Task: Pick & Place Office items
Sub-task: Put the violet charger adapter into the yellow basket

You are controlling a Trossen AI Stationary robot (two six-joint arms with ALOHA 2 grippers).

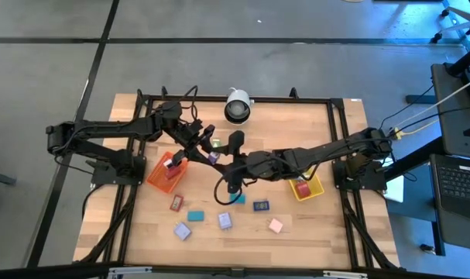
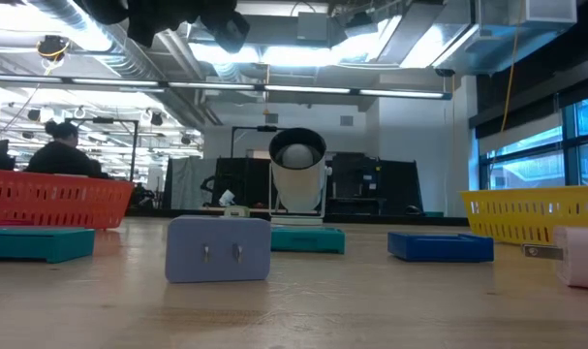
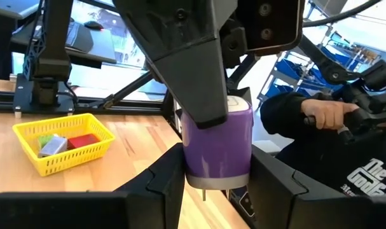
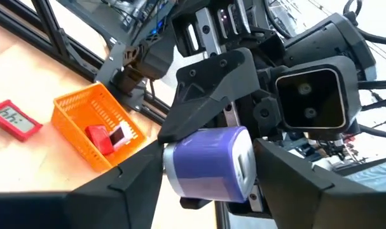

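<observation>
Handover in progress mid-table. The purple rounded plastic block with a white label [image 3: 218, 143] sits between both grippers above the wood tabletop [image 1: 312, 232], between the orange mesh tray [image 1: 166, 175] and the yellow mesh tray [image 1: 307, 187].

Left gripper [image 1: 211, 152]: fingers partly closed and clamped on the block from the side; in the right wrist view its dark finger overlaps the block's top. Right gripper [image 1: 219, 161]: fingers spread wide to either side of the block [image 4: 212, 162], with gaps visible on both sides, so likely not gripping yet. The overhead view is too cluttered here to confirm contact.

To do this step well:
- Centre the right fingers on the block's flat sides before closing, clear of the left finger.
- Close the right gripper fully and confirm the hold, and only then release the left.
- Back the left gripper out straight, with no twist, so the block doesn't rotate in the new grip.
- Then carry it to the yellow tray, which already holds a red and a grey-lavender item.

The rest of the office items lie loose on the near half of the table: red [image 1: 176, 203], teal [image 1: 195, 216], lavender [image 1: 181, 231], dark blue [image 1: 261, 206], pink [image 1: 276, 225].
</observation>
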